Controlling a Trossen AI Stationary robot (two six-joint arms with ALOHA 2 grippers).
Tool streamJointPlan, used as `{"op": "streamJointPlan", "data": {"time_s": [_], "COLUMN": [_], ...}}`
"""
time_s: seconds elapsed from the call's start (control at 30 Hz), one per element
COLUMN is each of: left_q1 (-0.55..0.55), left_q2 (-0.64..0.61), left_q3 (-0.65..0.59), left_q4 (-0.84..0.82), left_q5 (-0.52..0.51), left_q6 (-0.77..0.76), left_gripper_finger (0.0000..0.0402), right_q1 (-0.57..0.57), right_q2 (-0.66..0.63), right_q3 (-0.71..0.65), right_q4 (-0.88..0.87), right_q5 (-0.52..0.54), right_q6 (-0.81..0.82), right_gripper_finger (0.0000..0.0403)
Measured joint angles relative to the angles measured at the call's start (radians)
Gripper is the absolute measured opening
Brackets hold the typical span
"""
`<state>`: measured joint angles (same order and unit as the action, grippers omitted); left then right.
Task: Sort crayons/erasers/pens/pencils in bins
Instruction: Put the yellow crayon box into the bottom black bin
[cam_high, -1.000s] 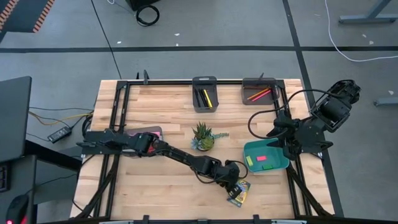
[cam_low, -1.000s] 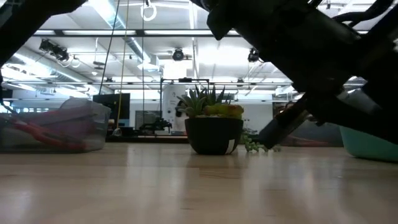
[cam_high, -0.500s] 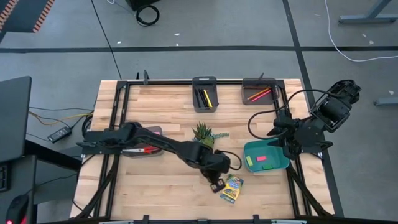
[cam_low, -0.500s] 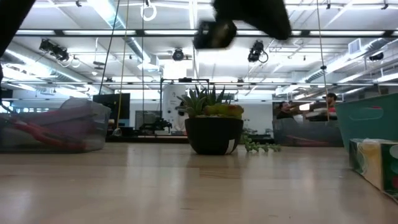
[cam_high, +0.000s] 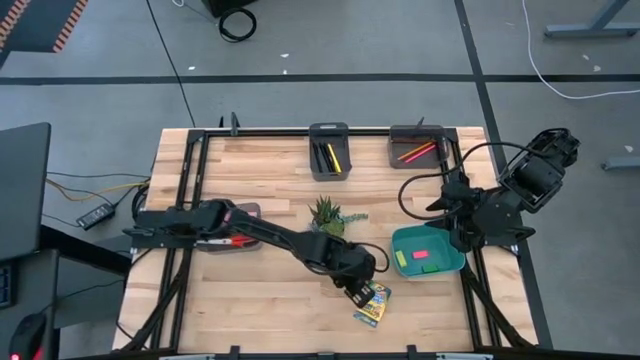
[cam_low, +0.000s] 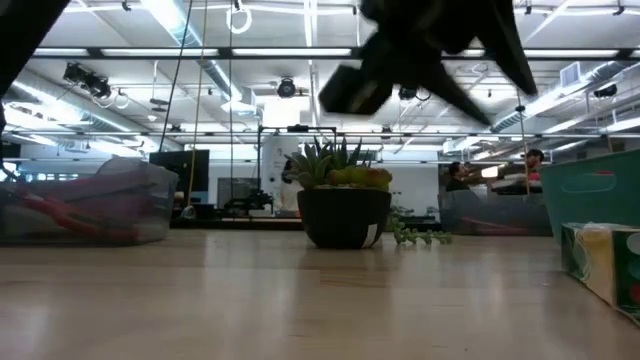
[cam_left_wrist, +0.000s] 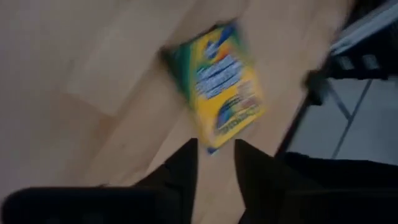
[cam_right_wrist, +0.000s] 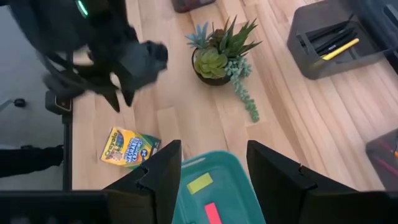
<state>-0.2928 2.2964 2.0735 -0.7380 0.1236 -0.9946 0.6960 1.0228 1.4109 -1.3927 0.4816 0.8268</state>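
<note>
One item remains loose on the wooden tabletop (cam_high: 250, 300): the small flat yellow-and-green printed cardboard crayon box (cam_high: 372, 303), which lies flat near the front edge, just in front of the wide teal-green plastic bin (cam_high: 450, 262). That bin already holds a yellow eraser block (cam_high: 402, 257) and a red-pink eraser block (cam_high: 421, 254). At the far edge, the dark narrow grey bin (cam_high: 329, 131) holds black pens and one yellow pen (cam_high: 333, 157), and the grey bin beside it (cam_high: 412, 131) holds red and orange pencils (cam_high: 417, 152). A third grey bin (cam_high: 248, 210) at the left side, partly hidden by the arm, shows red content that cannot be identified. The left tool (cam_high: 356, 293) hovers at the box's near corner, fingers a narrow gap apart and holding nothing. The right tool (cam_high: 452, 210) waits above the teal bin's far rim, fingers wide and empty. Judged from this layout, sorting is nearly complete; only the crayon box needs binning.
</note>
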Motion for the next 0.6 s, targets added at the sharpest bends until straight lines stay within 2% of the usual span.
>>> {"op": "streamJointPlan", "data": {"time_s": [0.1,0.3,0.43,0.6], "left_q1": [0.0,0.001,0.002,-0.003], "left_q2": [0.058,0.106,0.135,0.174], "left_q3": [-0.002,-0.001,-0.001,-0.001], "left_q4": [0.037,0.172,0.15,0.184], "left_q5": [0.039,0.041,0.024,0.004], "left_q6": [-0.068,-0.178,-0.226,-0.257], "left_gripper_finger": [0.0151,0.0221,0.0238,0.0232], "right_q1": [0.0,0.0,0.0,0.0], "right_q2": [0.0,0.0,0.0,0.0], "right_q3": [0.0,0.0,0.0,0.0], "right_q4": [0.001,-0.003,-0.005,-0.005], "right_q5": [0.0,-0.032,-0.045,-0.052], "right_q6": [0.0,0.0,0.0,0.001], "right_gripper_finger": [0.0188,0.0188,0.0188,0.0188]}}
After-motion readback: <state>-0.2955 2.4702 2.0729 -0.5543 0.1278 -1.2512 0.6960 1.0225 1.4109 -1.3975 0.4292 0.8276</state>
